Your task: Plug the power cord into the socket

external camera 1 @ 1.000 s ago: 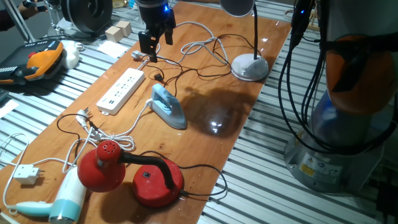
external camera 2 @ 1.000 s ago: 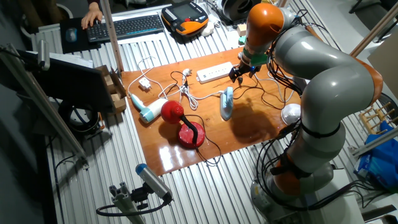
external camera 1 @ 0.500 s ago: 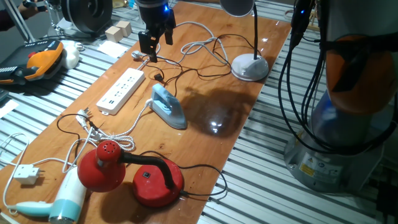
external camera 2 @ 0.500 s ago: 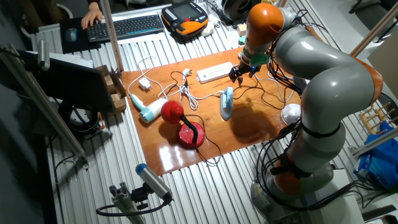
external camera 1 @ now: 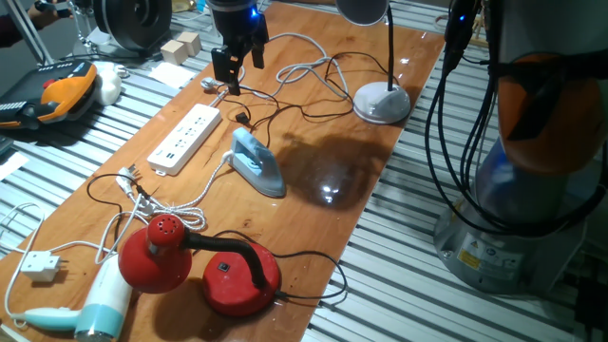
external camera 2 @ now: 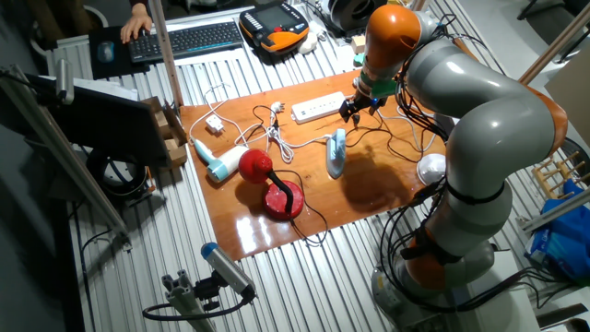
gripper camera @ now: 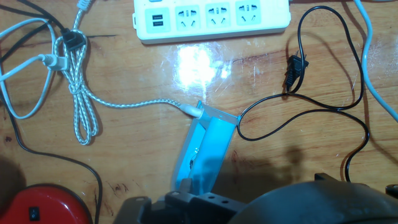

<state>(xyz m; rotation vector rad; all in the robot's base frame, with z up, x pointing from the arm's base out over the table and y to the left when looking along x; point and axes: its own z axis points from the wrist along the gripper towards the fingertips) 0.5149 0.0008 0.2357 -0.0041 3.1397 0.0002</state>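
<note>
One fixed view: we see the gripper hanging above the table's far end, fingers spread (nothing between them). The power strip lies lengthwise along the table's left edge.

Other fixed view: power strip just beside the gripper.

Hand view: black plug lies flat, long axis roughly vertical, below the power strip; blue iron nearby.

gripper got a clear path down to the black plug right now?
Probably yes. The black plug lies bare on the wood beside the power strip, with nothing on top of it. The gripper hovers above that end of the table; the plug's own cord and other cables loop nearby.
</note>
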